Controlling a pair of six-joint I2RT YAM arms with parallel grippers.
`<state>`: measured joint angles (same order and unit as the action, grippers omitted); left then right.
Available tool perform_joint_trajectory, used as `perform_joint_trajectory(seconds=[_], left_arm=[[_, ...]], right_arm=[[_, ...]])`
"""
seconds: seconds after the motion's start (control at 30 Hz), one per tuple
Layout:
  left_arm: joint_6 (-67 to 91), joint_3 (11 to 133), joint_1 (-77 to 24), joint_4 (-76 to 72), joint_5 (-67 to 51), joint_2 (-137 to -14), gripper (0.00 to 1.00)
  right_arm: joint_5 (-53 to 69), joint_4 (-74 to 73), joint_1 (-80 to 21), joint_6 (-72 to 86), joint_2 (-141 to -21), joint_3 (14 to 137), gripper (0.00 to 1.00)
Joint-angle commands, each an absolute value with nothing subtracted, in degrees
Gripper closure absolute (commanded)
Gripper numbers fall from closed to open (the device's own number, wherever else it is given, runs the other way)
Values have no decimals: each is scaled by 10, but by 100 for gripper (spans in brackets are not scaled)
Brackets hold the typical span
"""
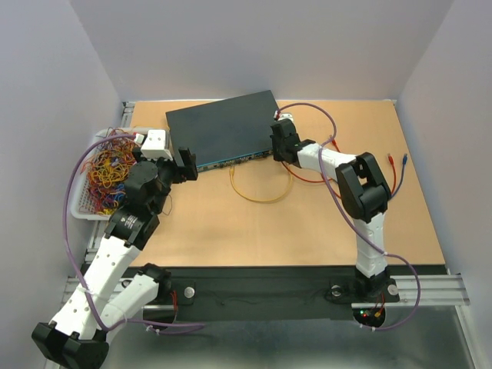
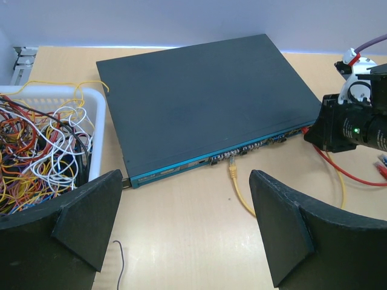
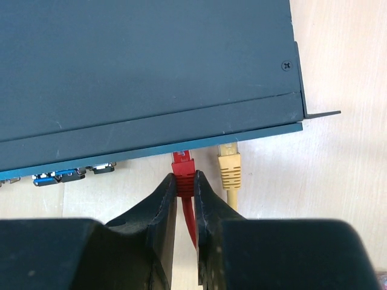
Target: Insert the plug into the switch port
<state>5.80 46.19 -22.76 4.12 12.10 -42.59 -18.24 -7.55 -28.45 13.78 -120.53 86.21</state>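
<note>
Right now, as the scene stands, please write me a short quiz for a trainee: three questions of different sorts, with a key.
1. True or false: the left gripper is shut.
2. Which colour has the plug that the right gripper pinches at the port face of the switch? A) yellow B) red C) blue
3. On which arm's side of the switch does the white basket stand?

Key
1. False: its jaws stand wide open and hold nothing.
2. B
3. The left arm's side.
</note>
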Motion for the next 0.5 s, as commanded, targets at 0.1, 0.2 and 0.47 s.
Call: perform_joint_trajectory(seconds=[0.1, 0.2, 0.47], left_arm=[[49, 457, -226, 18, 126, -423, 3], [50, 457, -227, 18, 125, -423, 3], [50, 458, -226, 18, 127, -421, 3]], right_arm=[[-262, 187, -261, 91, -1155, 890, 99], [-264, 188, -258, 84, -1158, 904, 99], [-286, 255, -256, 79, -1169, 887, 100]])
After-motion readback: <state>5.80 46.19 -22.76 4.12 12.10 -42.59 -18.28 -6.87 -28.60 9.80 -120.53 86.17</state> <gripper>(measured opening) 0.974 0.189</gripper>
